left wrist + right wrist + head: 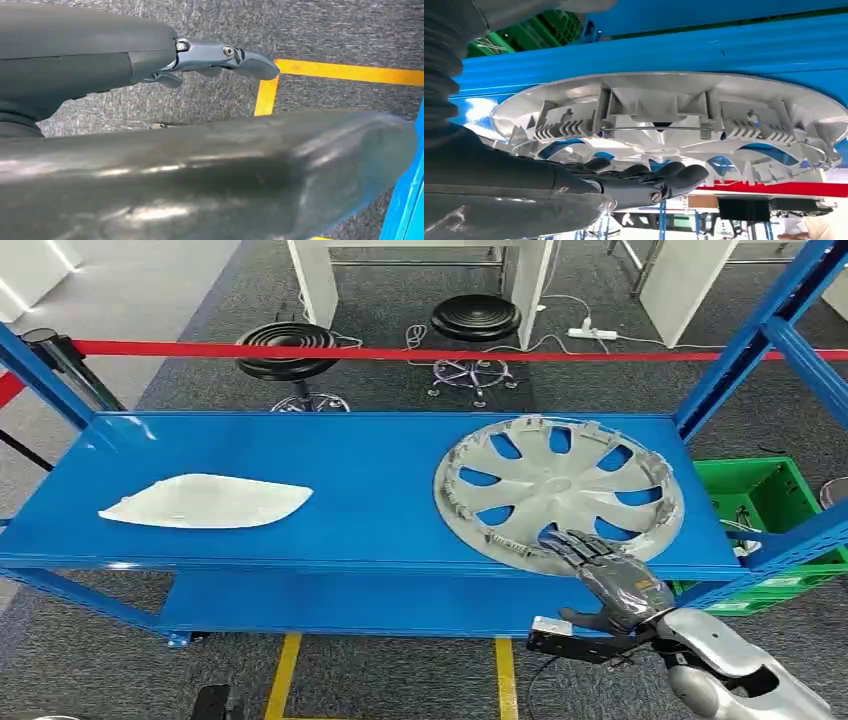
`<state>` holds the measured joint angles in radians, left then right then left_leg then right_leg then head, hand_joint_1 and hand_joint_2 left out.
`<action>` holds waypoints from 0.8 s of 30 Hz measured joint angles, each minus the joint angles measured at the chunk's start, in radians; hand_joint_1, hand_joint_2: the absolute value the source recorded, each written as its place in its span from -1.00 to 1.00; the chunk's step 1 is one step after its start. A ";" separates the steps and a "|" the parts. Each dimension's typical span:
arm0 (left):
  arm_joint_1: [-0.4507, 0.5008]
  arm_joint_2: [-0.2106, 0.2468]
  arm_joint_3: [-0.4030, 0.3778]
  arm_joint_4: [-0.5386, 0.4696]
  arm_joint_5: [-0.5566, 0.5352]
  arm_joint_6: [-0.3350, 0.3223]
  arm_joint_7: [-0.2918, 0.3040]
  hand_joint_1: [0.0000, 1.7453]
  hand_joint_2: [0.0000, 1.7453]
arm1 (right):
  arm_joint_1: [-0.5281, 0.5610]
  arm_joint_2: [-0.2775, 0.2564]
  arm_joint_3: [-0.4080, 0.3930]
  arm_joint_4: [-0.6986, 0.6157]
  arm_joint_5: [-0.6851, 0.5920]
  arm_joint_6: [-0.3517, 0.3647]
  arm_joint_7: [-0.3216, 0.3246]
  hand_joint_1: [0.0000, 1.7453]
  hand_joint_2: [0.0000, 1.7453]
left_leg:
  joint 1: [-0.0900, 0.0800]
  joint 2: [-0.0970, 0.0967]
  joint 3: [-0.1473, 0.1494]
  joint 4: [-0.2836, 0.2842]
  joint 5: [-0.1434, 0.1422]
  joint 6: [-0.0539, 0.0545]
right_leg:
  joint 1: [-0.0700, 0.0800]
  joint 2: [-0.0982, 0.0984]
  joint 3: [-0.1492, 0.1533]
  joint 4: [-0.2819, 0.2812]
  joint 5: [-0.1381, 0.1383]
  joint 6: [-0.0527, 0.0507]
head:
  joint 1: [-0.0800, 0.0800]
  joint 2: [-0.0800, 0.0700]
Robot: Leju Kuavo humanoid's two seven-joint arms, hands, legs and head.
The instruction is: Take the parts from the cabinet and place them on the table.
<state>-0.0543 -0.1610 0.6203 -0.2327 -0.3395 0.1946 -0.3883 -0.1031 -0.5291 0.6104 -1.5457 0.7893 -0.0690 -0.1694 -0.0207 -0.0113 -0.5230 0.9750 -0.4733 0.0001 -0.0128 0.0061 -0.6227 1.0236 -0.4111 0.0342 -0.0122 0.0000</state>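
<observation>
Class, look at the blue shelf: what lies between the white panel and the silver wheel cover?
Nothing: the head view shows bare blue shelf between the white panel and the wheel cover.

1. The place looks like a robot test lab or a workshop, not a home.
2. A blue metal shelving rack (370,490) of industrial type stands on grey carpet floor (180,320), and it carries car parts: a silver wheel cover (560,490) and a white plastic body piece (205,502).
3. Yellow tape lines (283,675) mark the floor, and a red barrier tape (400,353) closes the area.
4. Behind it stand two black round stools (285,348), white work tables (420,270) and a power strip (592,334) with cables.
5. A green plastic crate (770,500) sits beside the rack.
</observation>
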 joint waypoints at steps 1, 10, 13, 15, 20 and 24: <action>0.000 0.000 0.000 0.000 0.000 0.000 0.000 -1.00 -1.00 | 0.000 0.000 0.000 0.000 0.000 0.000 0.000 -1.00 1.00 | 0.000 0.000 0.000 0.000 0.000 0.000 | 0.000 0.000 0.000 0.000 0.000 0.000 | 0.000 0.000; -0.004 0.003 0.000 0.000 -0.019 0.003 -0.002 -1.00 -1.00 | -0.001 0.001 0.000 0.000 0.018 0.006 0.001 -1.00 1.00 | 0.000 0.000 0.000 0.000 0.000 0.000 | 0.000 0.000 0.000 0.000 0.000 0.000 | 0.000 0.000; -0.007 0.007 0.000 0.000 -0.028 0.004 -0.007 -1.00 -1.00 | -0.005 0.002 0.000 0.000 0.019 0.010 0.004 -1.00 1.00 | 0.000 0.000 0.000 0.000 0.000 0.000 | 0.000 0.000 0.000 0.000 0.000 0.000 | 0.000 0.000; -0.010 0.009 -0.001 0.000 -0.037 0.009 -0.012 -1.00 -1.00 | -0.009 0.002 -0.002 0.001 0.019 0.011 0.007 -1.00 1.00 | 0.000 0.000 0.000 0.000 0.000 0.000 | 0.000 0.000 0.000 0.000 0.000 0.000 | 0.000 0.000; -0.012 0.011 -0.003 0.000 -0.052 0.013 -0.011 -1.00 -1.00 | -0.019 0.002 -0.008 0.003 0.023 0.015 0.011 -1.00 1.00 | 0.000 0.000 0.000 0.000 0.000 0.000 | 0.000 0.000 0.000 0.000 0.000 0.000 | 0.000 0.000; -0.010 0.013 -0.020 0.000 -0.097 0.029 -0.010 -1.00 -1.00 | -0.025 0.002 -0.016 0.008 0.022 0.025 0.016 -1.00 1.00 | 0.000 0.000 0.000 0.000 0.000 0.000 | 0.000 0.000 0.000 0.000 0.000 0.000 | 0.000 0.000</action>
<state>-0.0639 -0.1480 0.6001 -0.2327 -0.4363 0.2235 -0.3979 -0.1282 -0.5276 0.5940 -1.5381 0.8114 -0.0439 -0.1537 -0.0206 -0.0114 -0.5233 0.9750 -0.4732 0.0001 -0.0128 0.0058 -0.6225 1.0237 -0.4110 0.0342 -0.0122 0.0000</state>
